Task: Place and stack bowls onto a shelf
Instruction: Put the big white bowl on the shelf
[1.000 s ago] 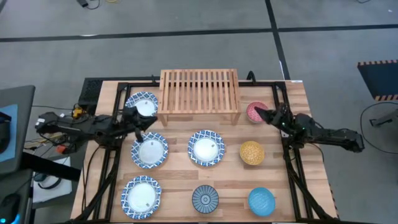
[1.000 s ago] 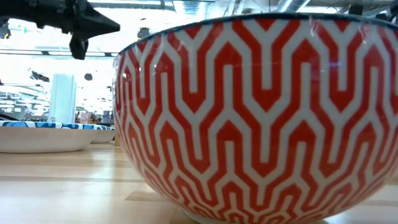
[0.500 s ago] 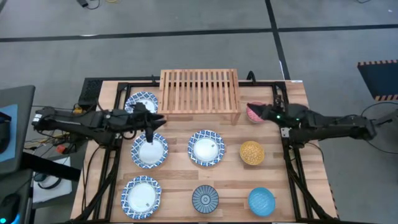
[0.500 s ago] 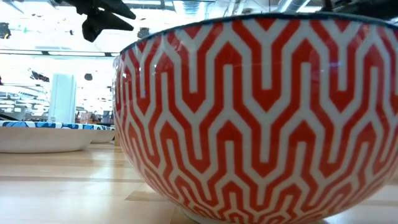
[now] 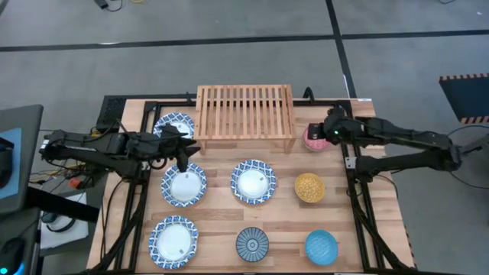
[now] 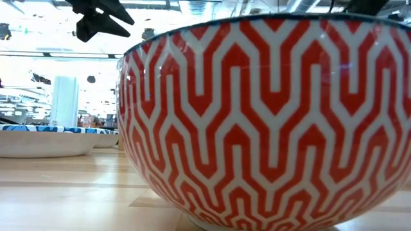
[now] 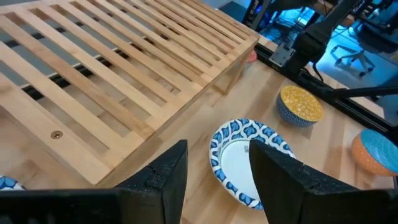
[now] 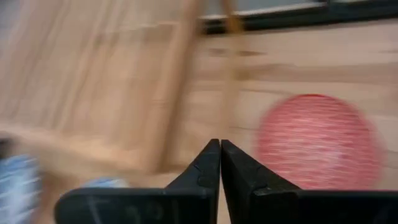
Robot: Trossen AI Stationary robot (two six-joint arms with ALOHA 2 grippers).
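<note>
My left gripper (image 5: 187,149) hovers open above the table in front of the shelf (image 5: 245,111), between two wide blue-and-white bowls (image 5: 174,126) (image 5: 183,185). Its wrist view looks past the open fingers (image 7: 217,180) at the shelf (image 7: 118,68) and the middle blue-and-white bowl (image 7: 245,163). My right gripper (image 5: 322,131) is shut, over the far side of the red bowl (image 5: 313,138), which stands on the table beside the shelf's right end. In the right wrist view the shut fingertips (image 8: 220,149) sit beside the red bowl (image 8: 317,140), apart from it.
On the table also stand a yellow bowl (image 5: 309,187), a plain blue bowl (image 5: 321,247), a blue radial-striped bowl (image 5: 251,244) and another wide blue-and-white bowl (image 5: 173,241). A bowl with a red zigzag outside (image 6: 257,122) fills the low view.
My left gripper has opened and gone toward the table's right, rising a little. My right arm has swung toward the far edge, its shut gripper staying over the red bowl. No bowl has moved.
</note>
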